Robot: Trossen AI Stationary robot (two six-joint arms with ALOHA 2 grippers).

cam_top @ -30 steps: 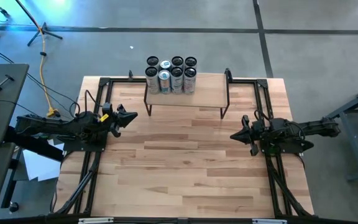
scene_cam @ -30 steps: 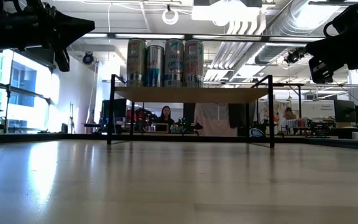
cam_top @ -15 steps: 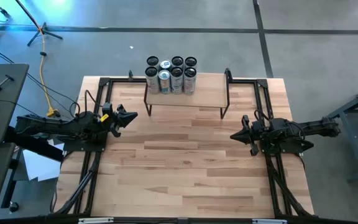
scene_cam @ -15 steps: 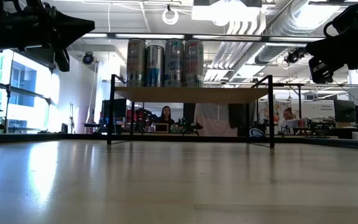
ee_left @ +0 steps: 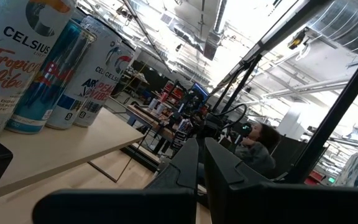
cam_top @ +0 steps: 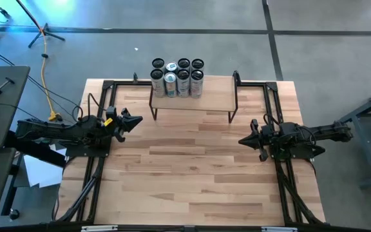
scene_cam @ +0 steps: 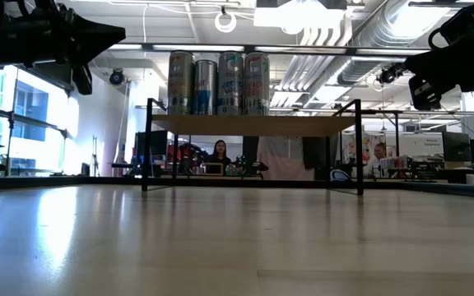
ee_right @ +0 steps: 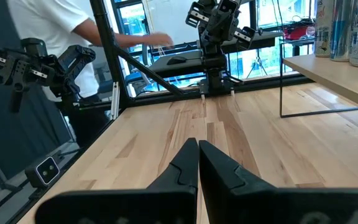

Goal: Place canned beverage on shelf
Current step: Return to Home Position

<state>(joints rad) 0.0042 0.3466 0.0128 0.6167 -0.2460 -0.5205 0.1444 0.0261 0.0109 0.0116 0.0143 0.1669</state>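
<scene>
Several tall beverage cans [cam_top: 177,77] stand upright in a tight cluster on the left part of the shelf [cam_top: 211,98], a small light-wood board on thin black legs at the table's far middle; the low view shows the cans [scene_cam: 218,83] on the board [scene_cam: 303,125]. My left gripper [cam_top: 138,119] hovers shut over the table's left side, short of the shelf's left legs, holding nothing; its fingers [ee_left: 201,163] meet in the left wrist view. My right gripper [cam_top: 242,140] hovers shut over the right side, pointing toward the table's left, and is empty [ee_right: 198,155].
Black tube frames [cam_top: 100,103] run along both side edges of the table. The wide wooden tabletop [cam_top: 192,174] stretches in front of the shelf. A person in a white top [ee_right: 61,31] stands beyond the table's left edge; other people sit in the room behind [scene_cam: 218,151].
</scene>
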